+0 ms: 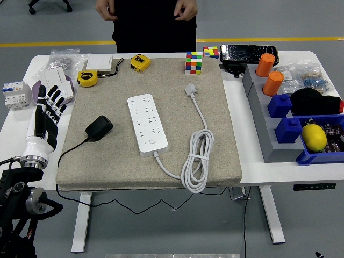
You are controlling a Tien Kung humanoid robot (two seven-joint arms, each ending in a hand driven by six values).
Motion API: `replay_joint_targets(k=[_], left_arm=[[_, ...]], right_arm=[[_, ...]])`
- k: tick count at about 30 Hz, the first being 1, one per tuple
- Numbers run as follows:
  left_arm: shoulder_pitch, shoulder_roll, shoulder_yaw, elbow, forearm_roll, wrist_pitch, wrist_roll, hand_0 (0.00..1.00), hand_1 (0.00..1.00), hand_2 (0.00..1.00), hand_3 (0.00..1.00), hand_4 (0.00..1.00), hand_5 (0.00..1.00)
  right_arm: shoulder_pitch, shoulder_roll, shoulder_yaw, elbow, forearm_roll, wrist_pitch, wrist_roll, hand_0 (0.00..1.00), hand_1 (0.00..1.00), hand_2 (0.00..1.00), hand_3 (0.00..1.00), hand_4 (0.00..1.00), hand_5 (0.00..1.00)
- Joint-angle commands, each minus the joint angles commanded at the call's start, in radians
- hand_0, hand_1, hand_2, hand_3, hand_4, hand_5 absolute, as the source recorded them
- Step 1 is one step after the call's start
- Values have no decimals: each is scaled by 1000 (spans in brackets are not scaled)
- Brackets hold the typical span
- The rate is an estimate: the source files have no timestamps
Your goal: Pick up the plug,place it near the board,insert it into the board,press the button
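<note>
A black plug adapter [98,128] lies on the beige mat [226,150], its thin black cord trailing off the mat's front left edge. To its right lies the white power strip [147,124] with a button near its front end. The strip's own white cable [197,161] coils to the right and ends in a grey plug [191,89]. My left hand [47,110] is raised at the mat's left edge, fingers spread, holding nothing, well left of the black plug. The right arm is out of view.
A person stands at the far side with both hands drawn up to the body. Two yellow tape measures [87,78], wall sockets [58,86], puzzle cubes [194,62], orange cups [273,83], blue bins [317,156] and a lemon [314,137] surround the mat.
</note>
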Motion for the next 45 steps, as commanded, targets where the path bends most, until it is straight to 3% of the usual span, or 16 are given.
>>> replay_joint_targets(k=[23,24,45], left_arm=[[17,-2,8,-17,40,-1,20,944,980,942,901,998,998],[19,-2,9,-18,44,0,22,874,927,897,871,998,998],[28,3,23,-27,95,8,36,842,887,867,846,998,998]], right_arm=[[-1,4,-3,0,-5,1,0,812,747,748,784,998,896],[-2,4,-3,0,-7,1,0,813,747,747,784,998,896],[-8,6,-7,0,-8,1,-1,812,746,748,784,998,894]])
